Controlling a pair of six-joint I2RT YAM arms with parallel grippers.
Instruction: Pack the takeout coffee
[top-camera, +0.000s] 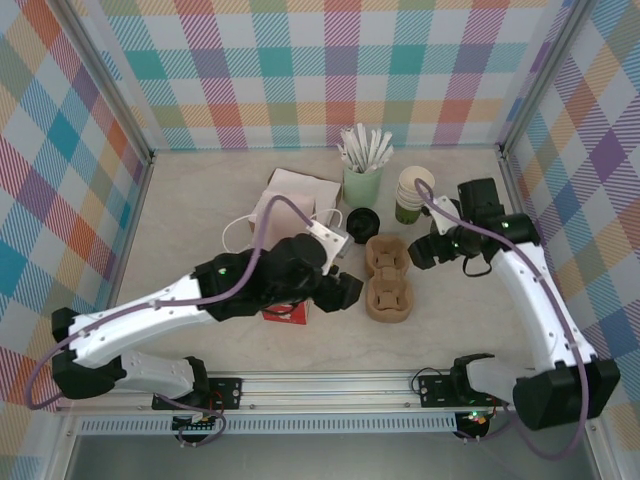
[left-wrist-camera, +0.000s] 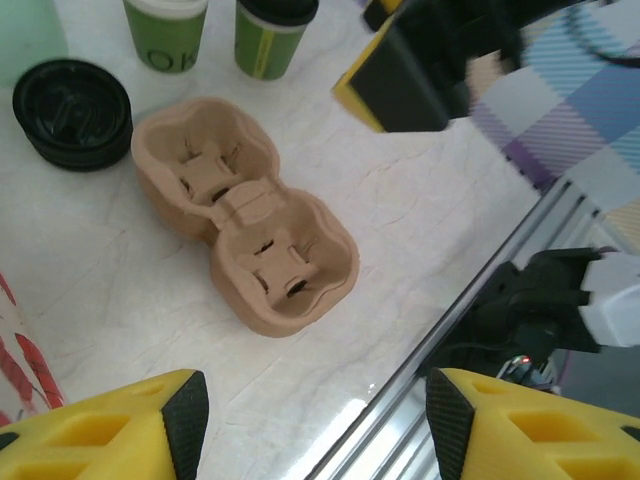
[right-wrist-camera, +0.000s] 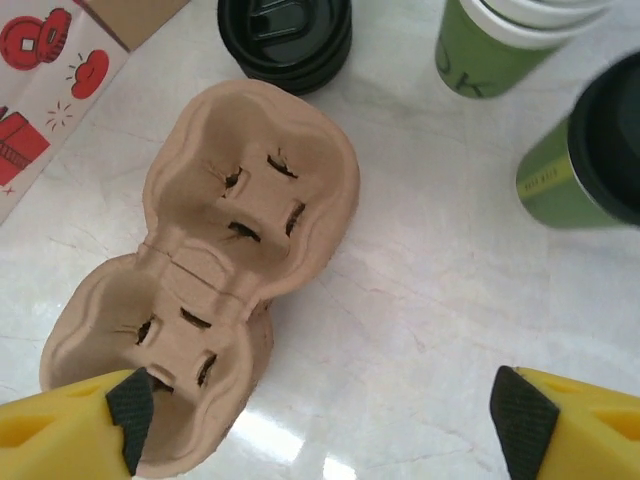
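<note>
The takeout coffee, a dark-green cup with a black lid, stands on the table right of the stack of lidless green cups; in the left wrist view the coffee is at the top. A brown pulp two-cup carrier lies mid-table with both wells empty. My right gripper is open over bare table between the carrier and the coffee, holding nothing. My left gripper is open too, hovering left of and nearer than the carrier, nothing between its fingers.
A stack of black lids sits behind the carrier. A mint cup of white sticks and the lidless cups stand at the back. A pale paper bag lies back left. A red-printed box is under my left arm. A metal rail runs along the front.
</note>
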